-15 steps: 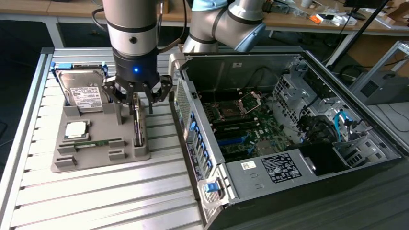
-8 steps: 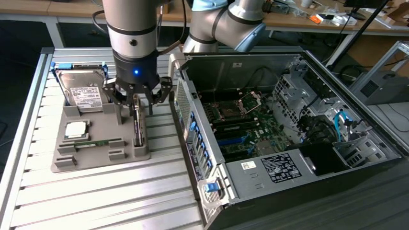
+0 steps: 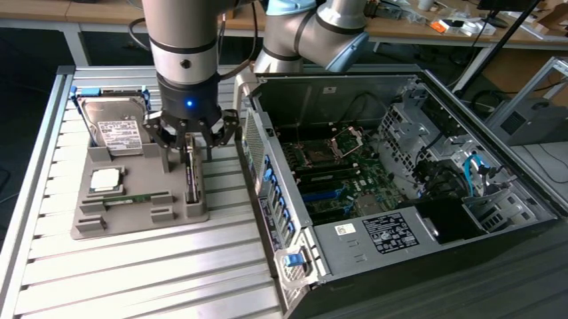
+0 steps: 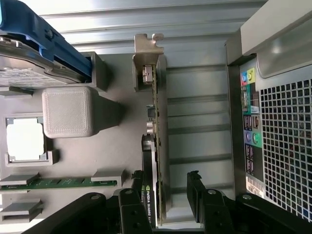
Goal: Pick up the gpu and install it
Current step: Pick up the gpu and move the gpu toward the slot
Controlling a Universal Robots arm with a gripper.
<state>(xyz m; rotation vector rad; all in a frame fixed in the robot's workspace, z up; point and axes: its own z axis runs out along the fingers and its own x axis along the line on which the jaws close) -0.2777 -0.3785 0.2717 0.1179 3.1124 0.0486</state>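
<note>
Your claw (image 4: pixel 168 194) stands apart, its fingers straddling the gpu (image 4: pixel 158 122), nothing clamped yet. The card stands on edge in the grey holder (image 3: pixel 129 222), likely so you can pinch its faces. The open computer case (image 3: pixel 257 153) sits just beside.

The place is a robotics lab or workshop. A Universal Robots arm (image 3: pixel 186 60) stands over a slatted metal desk (image 3: pixel 133 279) in the left half of the frame. There a grey parts tray (image 3: pixel 133 222) holds a hard drive (image 3: pixel 120 126) and the gpu (image 3: pixel 190 183). An opened computer tower (image 3: pixel 306 93) lies at the right, and cluttered wooden benches (image 3: pixel 417 33) run along the top edge.
</note>
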